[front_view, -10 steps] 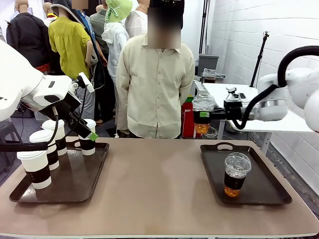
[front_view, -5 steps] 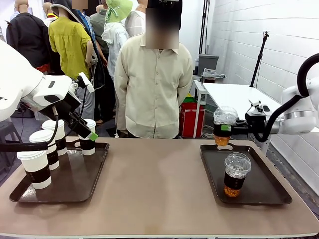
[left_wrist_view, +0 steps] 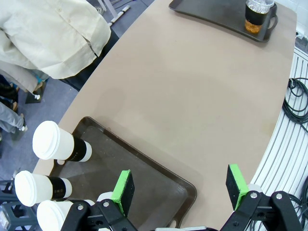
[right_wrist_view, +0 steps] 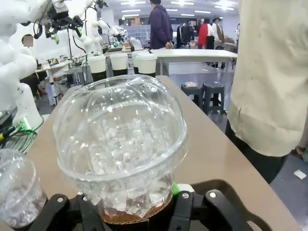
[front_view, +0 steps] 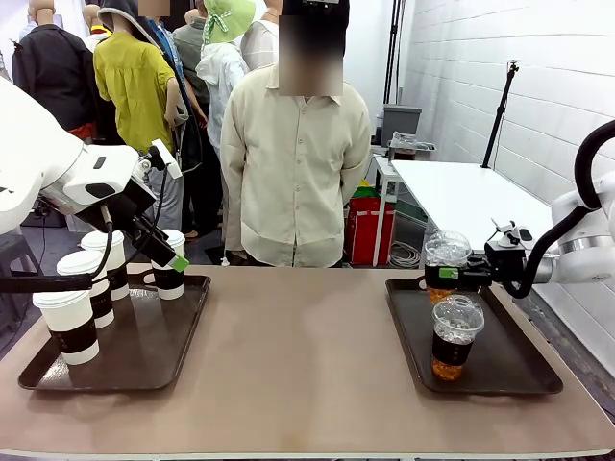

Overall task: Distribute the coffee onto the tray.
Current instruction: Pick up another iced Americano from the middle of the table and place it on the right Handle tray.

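Table [front_view: 307, 365]: right tool [front_view: 452, 278] clamps dome-lidded cup [front_view: 446, 261] over tray [front_view: 500, 370]; left tool [left_wrist_view: 180, 187] wide, wrist view.

Open left end effector [left_wrist_view: 180, 187] above tray [left_wrist_view: 159, 180] edge.

Right gripper [front_view: 452, 276] fingers largely masked by held dome-lidded cup [front_view: 447, 262]; cup base was concealed behind second dome-lidded cup [front_view: 455, 336], contact with right tray [front_view: 538, 370] indeterminate. In right wrist view, held cup lower body was cropped by bottom edge. Left wrist view: third paper cup [left_wrist_view: 53, 215] partly covered by left gripper [left_wrist_view: 179, 189] housing; left tray [left_wrist_view: 159, 178] near end cropped. Far cup [left_wrist_view: 258, 14] top cropped.
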`<state>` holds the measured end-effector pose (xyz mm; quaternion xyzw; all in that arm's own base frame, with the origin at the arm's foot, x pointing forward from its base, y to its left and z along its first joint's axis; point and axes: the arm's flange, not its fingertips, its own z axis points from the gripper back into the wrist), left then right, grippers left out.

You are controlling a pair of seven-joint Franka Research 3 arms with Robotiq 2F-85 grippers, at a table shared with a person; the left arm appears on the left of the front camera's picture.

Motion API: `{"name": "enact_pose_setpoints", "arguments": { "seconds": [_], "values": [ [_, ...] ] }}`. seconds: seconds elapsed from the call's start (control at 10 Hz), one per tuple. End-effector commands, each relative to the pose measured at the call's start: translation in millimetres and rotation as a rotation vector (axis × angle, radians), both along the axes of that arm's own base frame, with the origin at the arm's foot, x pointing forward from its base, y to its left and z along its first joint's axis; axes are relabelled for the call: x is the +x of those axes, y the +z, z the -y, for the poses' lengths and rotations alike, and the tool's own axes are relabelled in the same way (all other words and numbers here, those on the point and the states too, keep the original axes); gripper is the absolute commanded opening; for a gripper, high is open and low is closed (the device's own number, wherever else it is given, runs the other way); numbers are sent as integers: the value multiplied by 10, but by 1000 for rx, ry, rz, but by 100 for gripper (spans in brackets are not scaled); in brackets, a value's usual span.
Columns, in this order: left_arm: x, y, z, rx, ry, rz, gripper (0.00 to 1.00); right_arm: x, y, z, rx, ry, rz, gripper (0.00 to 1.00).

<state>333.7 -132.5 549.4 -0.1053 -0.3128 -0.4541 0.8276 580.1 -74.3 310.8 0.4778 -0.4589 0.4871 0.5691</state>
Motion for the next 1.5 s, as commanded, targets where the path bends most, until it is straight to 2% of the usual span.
{"name": "enact_pose_setpoints", "arguments": {
  "seconds": [0.0,0.7,1.0,1.4],
  "values": [
    [-3,0,-9,2,-2,-4,100,-3,-49,75,24,11,22,46],
    [-3,0,-9,2,-2,-4,100,106,-451,278,30,-69,-19,46],
    [-3,0,-9,2,-2,-4,100,148,-567,301,36,-76,-33,46],
    [-3,0,-9,2,-2,-4,100,192,-641,310,34,-85,-89,46]
  ]
}}
